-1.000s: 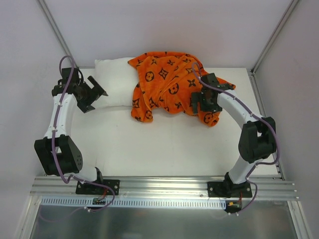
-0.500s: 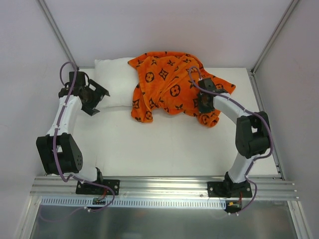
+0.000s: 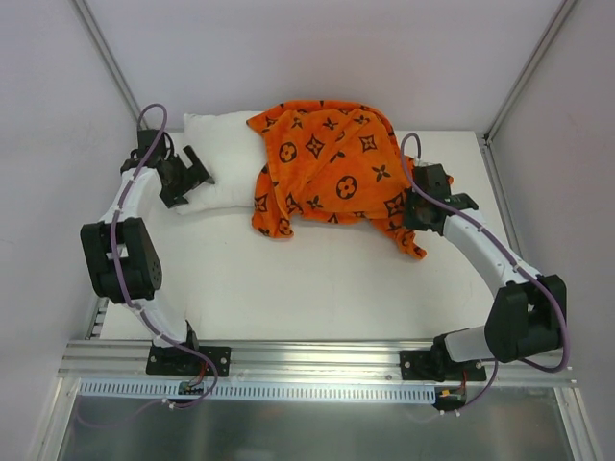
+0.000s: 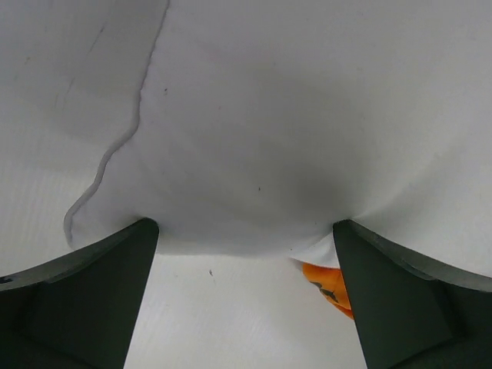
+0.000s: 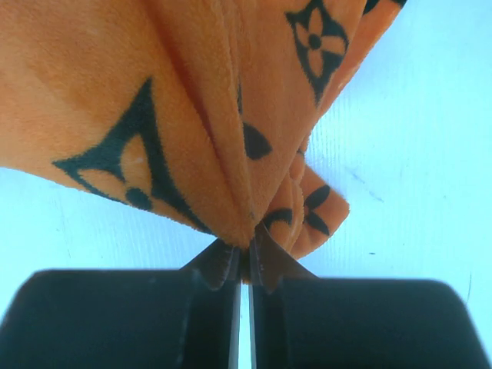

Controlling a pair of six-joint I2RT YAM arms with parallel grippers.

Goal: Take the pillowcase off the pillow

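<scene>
The orange pillowcase point(image 3: 332, 168) with black motifs lies crumpled over the right part of the white pillow point(image 3: 223, 158) at the back of the table. My right gripper point(image 3: 415, 213) is shut on a fold of the pillowcase point(image 5: 192, 115) at its right edge, lifting it a little. My left gripper point(image 3: 195, 182) stands open at the pillow's left end. In the left wrist view the pillow point(image 4: 254, 123) fills the space just beyond the open fingers, and a bit of orange pillowcase point(image 4: 327, 284) peeks out under it.
The white table point(image 3: 317, 279) carries both. Metal frame posts point(image 3: 106, 58) rise at the back corners, and grey walls close in on the left and right. An aluminium rail point(image 3: 317, 360) runs along the near edge.
My right gripper has shut on the pillowcase's right edge and pulled it rightward. My left gripper has moved back and in to the pillow's left end, still open.
</scene>
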